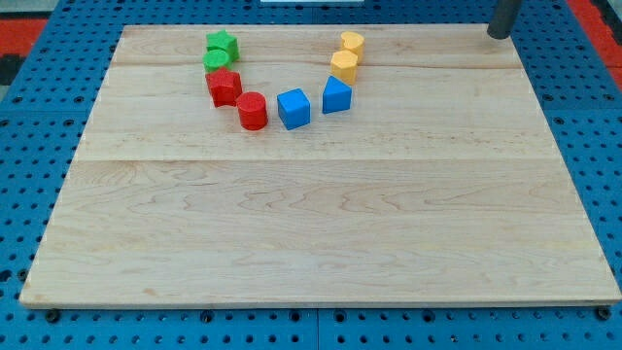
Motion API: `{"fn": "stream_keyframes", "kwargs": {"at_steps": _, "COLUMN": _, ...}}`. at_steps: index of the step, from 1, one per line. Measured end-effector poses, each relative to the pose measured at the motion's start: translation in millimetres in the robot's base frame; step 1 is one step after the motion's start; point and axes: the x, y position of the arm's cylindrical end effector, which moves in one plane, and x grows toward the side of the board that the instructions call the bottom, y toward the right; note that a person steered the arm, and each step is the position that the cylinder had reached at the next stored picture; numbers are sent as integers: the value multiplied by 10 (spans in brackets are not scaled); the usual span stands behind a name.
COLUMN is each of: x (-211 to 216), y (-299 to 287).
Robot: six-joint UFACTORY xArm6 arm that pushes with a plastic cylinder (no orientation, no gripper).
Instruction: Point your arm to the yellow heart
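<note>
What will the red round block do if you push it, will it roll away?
Probably not. The red round block stands on a flat end on the wooden board, so it should slide rather than roll. It looks squat, so tipping seems unlikely. The blue cube sits close beside it and might get bumped.

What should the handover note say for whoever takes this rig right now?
My tip: at the view's top right corner, just inside the board's edge, touching no block.
Blocks sit in a U near the view's top. Right arm of the U, top to bottom: two yellow blocks, then a blue block. I can't tell which yellow one is the heart. Bottom: blue cube, red cylinder. Left arm: red block, green blocks.
Done: nothing evident. Left: bring the tip leftward to the yellow heart.
</note>
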Motion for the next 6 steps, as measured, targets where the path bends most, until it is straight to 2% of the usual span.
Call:
{"fn": "stream_keyframes", "kwargs": {"at_steps": 4, "x": -21, "y": -34}}
{"fn": "stream_keyframes", "kwargs": {"at_steps": 5, "x": -137, "y": -387}}
{"fn": "stream_keyframes", "kwargs": {"at_steps": 6, "x": -159, "y": -1021}}
